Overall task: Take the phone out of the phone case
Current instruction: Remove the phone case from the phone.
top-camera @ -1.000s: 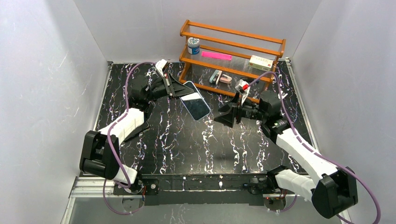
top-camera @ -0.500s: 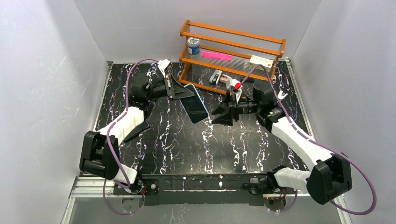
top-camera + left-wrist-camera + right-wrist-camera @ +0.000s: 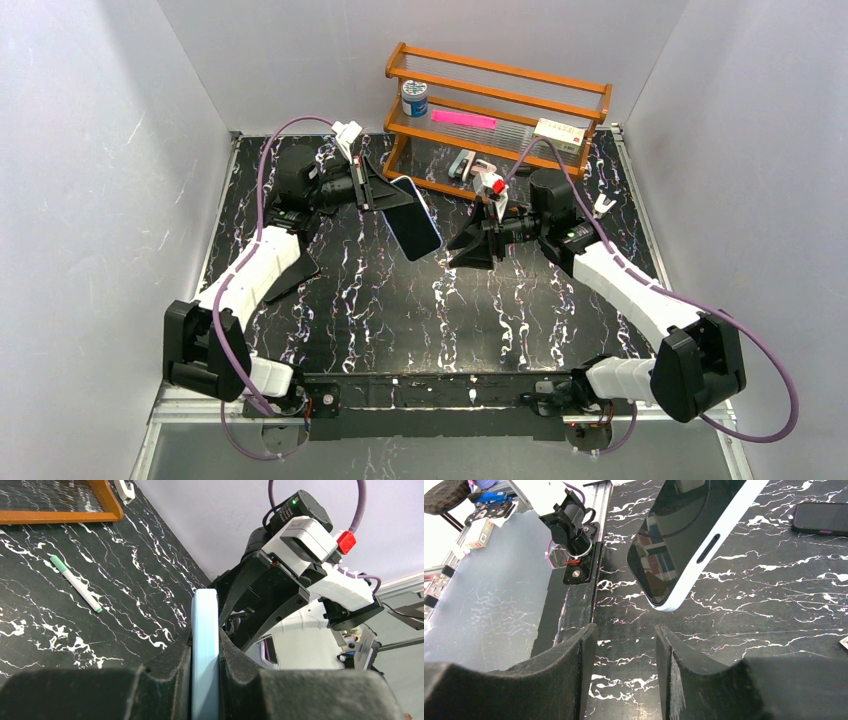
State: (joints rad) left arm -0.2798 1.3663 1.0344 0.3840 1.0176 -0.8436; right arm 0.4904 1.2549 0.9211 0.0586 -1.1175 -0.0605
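Observation:
A phone with a dark screen sits in a light blue case (image 3: 412, 217). My left gripper (image 3: 393, 196) is shut on its upper end and holds it tilted above the black marbled table. In the left wrist view the case's edge (image 3: 205, 630) stands clamped between the two fingers. My right gripper (image 3: 463, 247) is open and empty, just right of the phone's lower end. In the right wrist view the phone (image 3: 689, 530) hangs above and ahead of the open fingers (image 3: 579, 655), apart from them.
A wooden rack (image 3: 500, 100) at the back holds a tin, a pink item, a box and a stapler. A green-capped pen (image 3: 77, 584) lies on the table. A dark flat phone-like item (image 3: 821, 517) lies on the table, also under my left arm (image 3: 300, 272).
My right arm has swung left, bringing its open gripper close to the phone's lower end. My left gripper has drawn the phone slightly left.

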